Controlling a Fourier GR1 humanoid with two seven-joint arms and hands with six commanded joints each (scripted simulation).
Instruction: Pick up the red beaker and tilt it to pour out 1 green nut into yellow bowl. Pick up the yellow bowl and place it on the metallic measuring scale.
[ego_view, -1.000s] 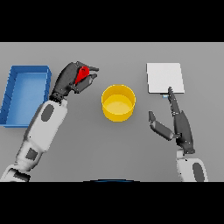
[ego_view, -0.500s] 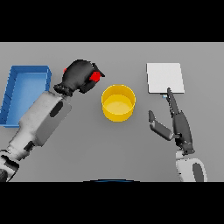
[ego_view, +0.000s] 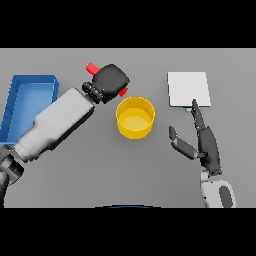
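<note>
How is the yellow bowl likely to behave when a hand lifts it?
The yellow bowl looks rigid and thin-walled, so probably light. Its wide, low shape suggests it will resist tipping. Smooth sides may slip in a loose grasp.

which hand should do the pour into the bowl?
Left. The left robot hand is already curled round the red beaker, held tilted just beside the yellow bowl. The right robot hand is open and empty, nearer the scale.

grey table (ego_view: 100, 175) | on it: yellow bowl (ego_view: 135, 118); blue bin (ego_view: 27, 107); metallic scale (ego_view: 188, 89)
</note>
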